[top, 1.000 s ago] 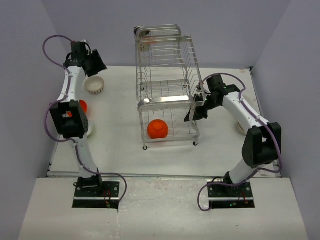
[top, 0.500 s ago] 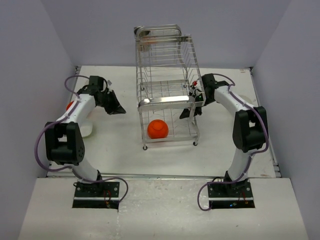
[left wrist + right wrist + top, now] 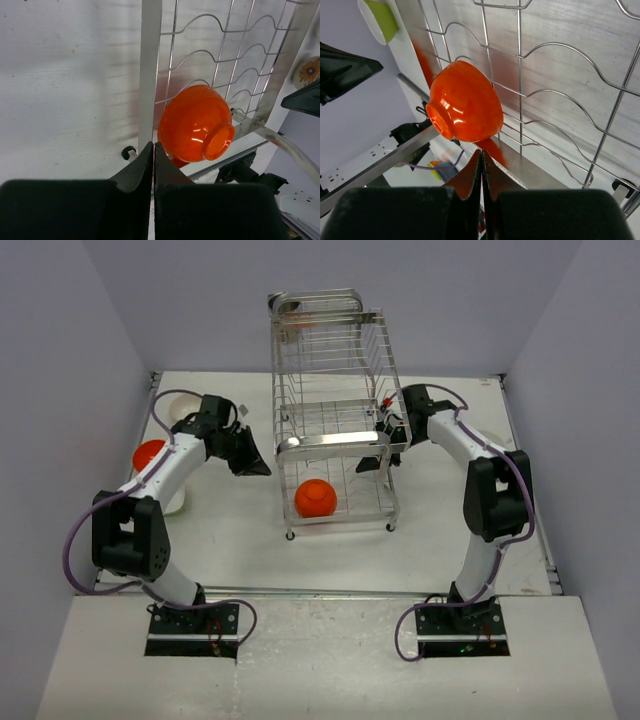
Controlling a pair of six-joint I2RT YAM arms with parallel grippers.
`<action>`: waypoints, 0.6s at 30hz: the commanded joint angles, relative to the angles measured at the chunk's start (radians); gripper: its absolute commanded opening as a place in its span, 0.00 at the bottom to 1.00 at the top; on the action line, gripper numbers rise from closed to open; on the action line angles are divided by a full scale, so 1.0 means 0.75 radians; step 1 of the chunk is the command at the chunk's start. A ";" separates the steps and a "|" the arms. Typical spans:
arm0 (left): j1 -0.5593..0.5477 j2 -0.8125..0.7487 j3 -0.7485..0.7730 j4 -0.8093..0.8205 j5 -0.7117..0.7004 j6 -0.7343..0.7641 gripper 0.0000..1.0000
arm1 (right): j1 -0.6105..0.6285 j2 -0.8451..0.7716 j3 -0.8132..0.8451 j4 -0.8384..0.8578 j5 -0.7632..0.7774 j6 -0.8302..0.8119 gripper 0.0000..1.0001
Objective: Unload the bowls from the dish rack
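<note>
Both claws are pinched together, holding nothing. The left claw [image 3: 255, 465] hangs just left of the dish rack [image 3: 330, 443], and the right claw [image 3: 372, 466] is close by its right side. Danger here: closed fingers can't take the orange bowl [image 3: 314, 497], and thin wires could snag them and jolt the rack. That glossy bowl lies tipped on the lower tier, foot showing, mid-worktop [image 3: 240, 530].

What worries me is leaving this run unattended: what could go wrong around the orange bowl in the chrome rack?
1. The left gripper and right gripper, both shut, sit close on opposite sides of the tall chrome wire dish rack; a nudge could shift or tip it.
2. The glossy round orange bowl rests on thin wavy wires and may slip from a pinch.
3. Both grippers point at that bowl, so they might collide.
</note>
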 commanded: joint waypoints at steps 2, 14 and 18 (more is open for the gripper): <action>-0.073 0.055 0.055 -0.049 0.059 -0.013 0.00 | 0.006 0.002 0.032 0.048 -0.073 0.018 0.00; -0.192 0.198 0.129 -0.153 0.110 0.046 0.00 | 0.053 0.033 0.011 -0.003 -0.026 -0.039 0.00; -0.212 0.214 0.122 -0.172 0.120 0.064 0.00 | 0.075 0.035 -0.040 0.024 -0.016 -0.039 0.00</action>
